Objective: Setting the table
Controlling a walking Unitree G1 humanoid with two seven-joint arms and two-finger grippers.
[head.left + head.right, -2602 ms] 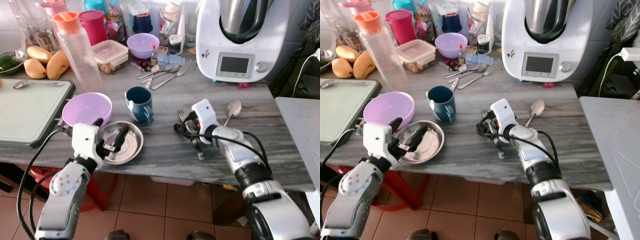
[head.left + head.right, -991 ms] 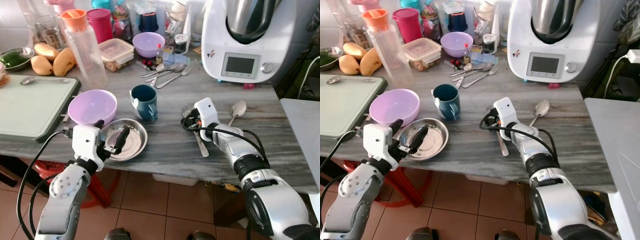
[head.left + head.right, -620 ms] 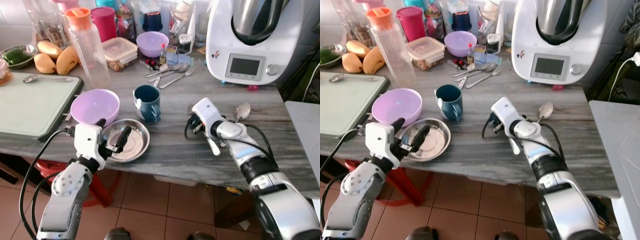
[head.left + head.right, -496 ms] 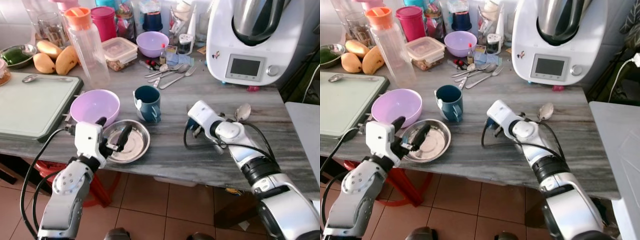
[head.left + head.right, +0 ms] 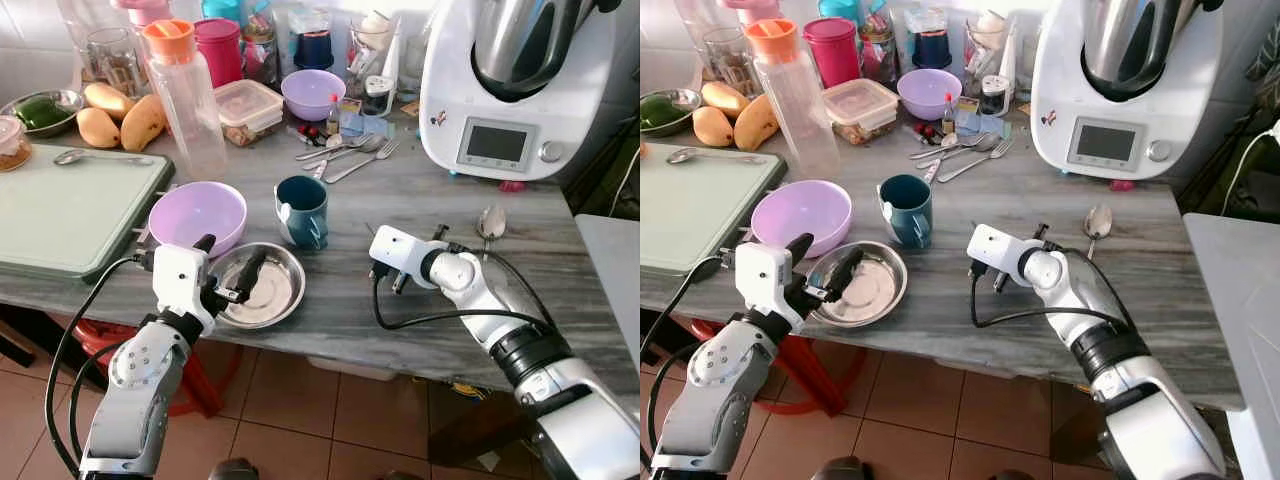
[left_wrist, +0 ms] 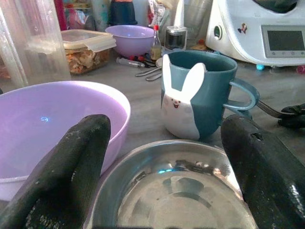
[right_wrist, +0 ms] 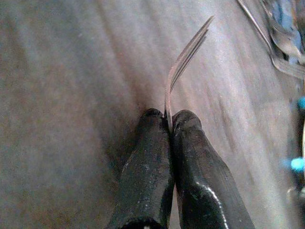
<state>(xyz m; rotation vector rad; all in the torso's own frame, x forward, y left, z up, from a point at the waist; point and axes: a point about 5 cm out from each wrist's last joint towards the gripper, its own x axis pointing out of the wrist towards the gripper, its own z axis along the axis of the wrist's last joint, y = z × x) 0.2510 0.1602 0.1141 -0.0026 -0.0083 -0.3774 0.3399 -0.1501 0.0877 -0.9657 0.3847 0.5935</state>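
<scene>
Crowding the grey marble counter: bowls, cutlery, bottles, appliance.

On the grey counter, my left gripper hangs over the near edge with its fingers spread, one tip over the steel plate, the other toward the purple bowl. The blue mug stands just behind the plate. My right gripper sits farther along the near edge, its wrist turned toward the mug; its fingers are closed on a fork. A spoon lies beyond it, before the white kitchen machine at the back edge. A green cutting board covers the left end.
</scene>
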